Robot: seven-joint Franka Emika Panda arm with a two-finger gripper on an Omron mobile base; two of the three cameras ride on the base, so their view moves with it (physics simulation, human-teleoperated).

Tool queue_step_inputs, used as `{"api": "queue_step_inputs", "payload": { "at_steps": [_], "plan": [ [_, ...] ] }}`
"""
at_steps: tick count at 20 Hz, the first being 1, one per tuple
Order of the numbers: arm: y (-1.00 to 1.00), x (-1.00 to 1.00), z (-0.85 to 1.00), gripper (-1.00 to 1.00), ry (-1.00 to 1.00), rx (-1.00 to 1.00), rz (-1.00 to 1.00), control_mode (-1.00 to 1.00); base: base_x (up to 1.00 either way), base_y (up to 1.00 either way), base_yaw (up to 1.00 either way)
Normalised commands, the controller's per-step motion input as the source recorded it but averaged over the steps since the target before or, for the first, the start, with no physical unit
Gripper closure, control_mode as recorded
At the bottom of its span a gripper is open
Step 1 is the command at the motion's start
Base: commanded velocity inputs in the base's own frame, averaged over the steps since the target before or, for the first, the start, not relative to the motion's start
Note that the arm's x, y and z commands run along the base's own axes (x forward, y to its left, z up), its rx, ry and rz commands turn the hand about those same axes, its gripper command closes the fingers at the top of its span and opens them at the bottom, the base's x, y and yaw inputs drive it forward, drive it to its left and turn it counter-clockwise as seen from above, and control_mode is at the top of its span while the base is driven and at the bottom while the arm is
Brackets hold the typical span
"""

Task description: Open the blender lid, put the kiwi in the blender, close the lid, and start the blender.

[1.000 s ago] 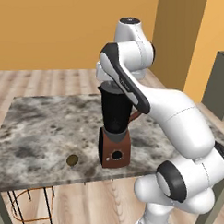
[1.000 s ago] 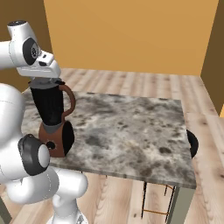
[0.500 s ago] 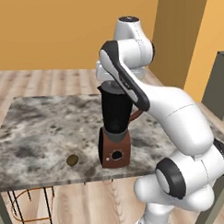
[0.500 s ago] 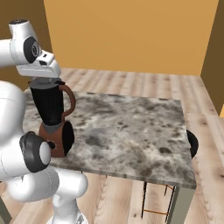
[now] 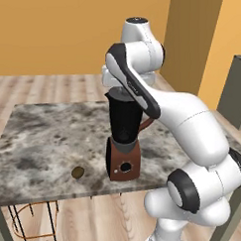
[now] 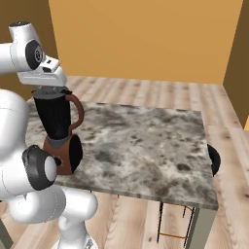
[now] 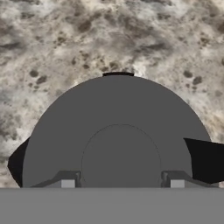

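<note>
From the left base view I've got the blender [image 5: 123, 142] near the front edge of the marbled grey desk [image 5: 37, 138]: tall black jar, curved reddish-brown handle, squat reddish-brown base with a round black dial facing me. The arm reaches over it and the tool [image 5: 119, 92] sits right at the jar's top, its fingers hidden behind the white wrist. The kiwi [image 5: 78, 172], a small olive-brown oval, lies on the desk just left of the base, untouched.

Over to the right base view: the white hand block is down on the jar's rim, and the blender lid [image 6: 51, 90] shows as a thin dark band under it, seated on the jar. I can't tell from here whether the fingers touch it.

Hand view now: the lid [image 7: 118, 127] is a flat, matte dark-grey disc with a raised round knob in the middle. The two finger tips [image 7: 68, 183] stand either side of that knob, closed against its sides with the knob clamped between them.

So I judge this is step one, lid removal. Next I'd need to lift straight up
</note>
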Motion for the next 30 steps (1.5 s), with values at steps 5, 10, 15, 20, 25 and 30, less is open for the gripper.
{"api": "queue_step_inputs", "payload": {
  "at_steps": [5,10,15,20,25,30],
  "plan": [
    [0.00,0.00,0.05,1.00,0.00,0.02,0.00,-1.00,0.00,0.00,0.00],
    [-0.14,-0.06,0.58,1.00,-0.16,0.03,0.00,-1.00,0.00,0.00,0.00],
    [-0.47,-0.09,0.83,1.00,-0.27,0.06,0.00,-1.00,0.00,0.00,0.00],
    [-0.78,-0.14,0.58,1.00,-0.21,0.10,0.00,-1.00,0.00,0.00,0.00],
    [-1.00,-0.37,0.00,1.00,-0.07,0.14,-0.03,-1.00,0.00,0.00,0.00],
    [-1.00,-0.42,-0.45,1.00,0.00,0.10,-0.05,-1.00,0.00,0.00,0.00]
  ]
}}
